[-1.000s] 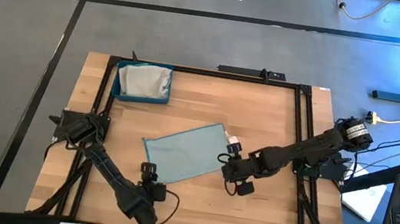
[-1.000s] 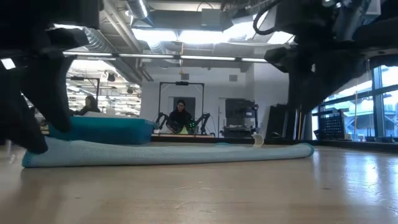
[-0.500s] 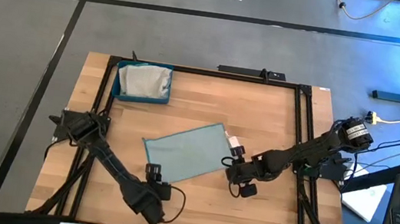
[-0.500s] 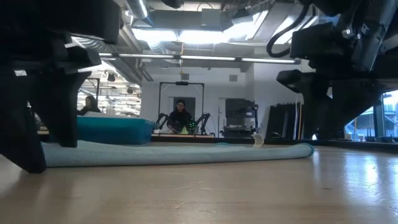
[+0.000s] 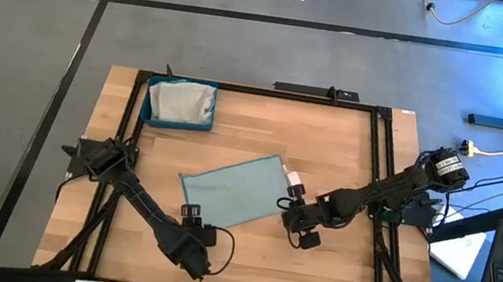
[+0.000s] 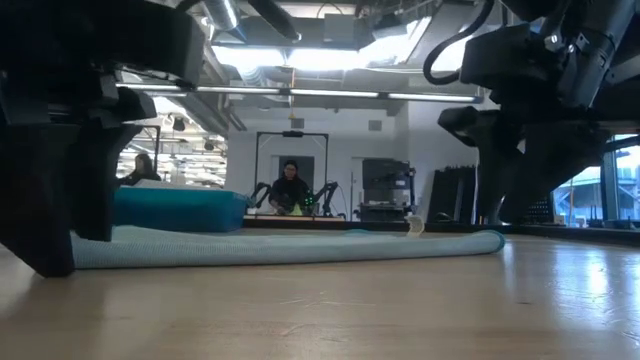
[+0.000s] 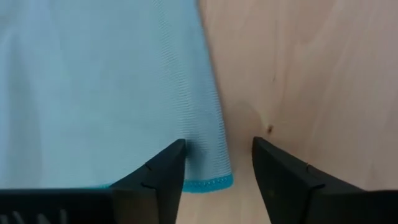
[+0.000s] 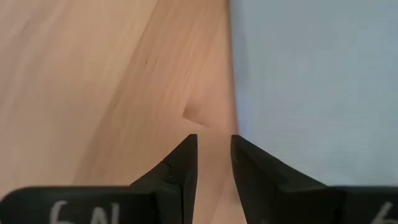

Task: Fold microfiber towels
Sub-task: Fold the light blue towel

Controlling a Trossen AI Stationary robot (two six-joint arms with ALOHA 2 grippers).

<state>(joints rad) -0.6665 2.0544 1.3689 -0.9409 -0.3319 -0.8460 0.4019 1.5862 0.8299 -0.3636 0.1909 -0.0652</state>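
A pale teal microfiber towel (image 5: pixel 233 192) lies flat and askew in the middle of the table. My left gripper (image 5: pixel 190 212) is open at its near left corner (image 7: pixel 211 177), pointing steeply down, with one finger over the cloth and the other over bare wood. My right gripper (image 5: pixel 285 203) stands at the towel's right edge (image 8: pixel 239 93), near its near end. It is open by a narrow gap that shows only wood (image 8: pixel 213 146). In the low view the towel (image 6: pixel 290 247) shows as a low flat strip between the two dark grippers. My left gripper straddles the towel's near left corner (image 7: pixel 214 180) from above, one finger on each side of the cloth's side edge. Whether the fingertips touch the cloth or the table, I cannot tell.
A dark blue tray (image 5: pixel 180 102) at the far left holds folded pale cloths. A small white object (image 5: pixel 293 179) lies by the towel's right edge. Black frame rails (image 5: pixel 378 177) run along the table's sides. Bare wood lies in front of and behind the towel.
My left gripper has come down a little and turned, settling at the towel's near left corner. My right gripper has come down toward the table beside the towel's right edge. The towel has stayed where it was.
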